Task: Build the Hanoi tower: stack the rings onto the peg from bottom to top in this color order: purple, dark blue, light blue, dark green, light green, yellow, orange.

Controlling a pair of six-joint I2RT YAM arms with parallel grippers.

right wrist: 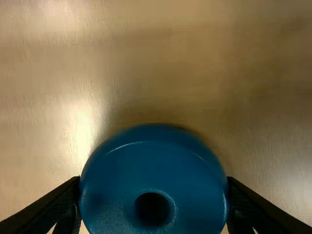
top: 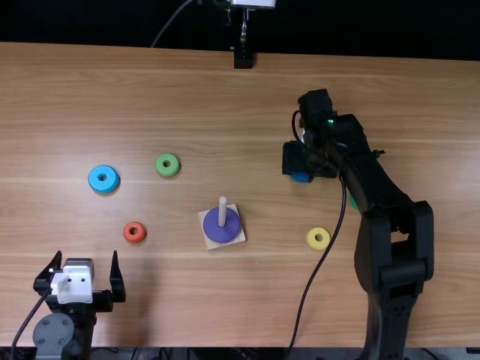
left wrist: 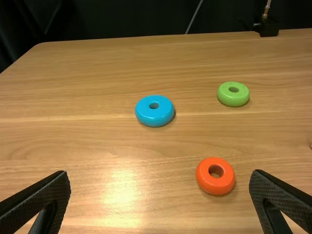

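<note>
Across the light brown wooden table (top: 187, 97), I have the purple ring (top: 220, 232) on the peg (top: 222, 210), my right gripper (top: 306, 163) pinching the dark blue ring (right wrist: 153, 170) well apart from it, and my left gripper (top: 86, 256) spread wide.

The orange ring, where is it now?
In the top view, the orange ring lies on the left part of the table, below the light blue ring and light green ring, near the left tool.
</note>
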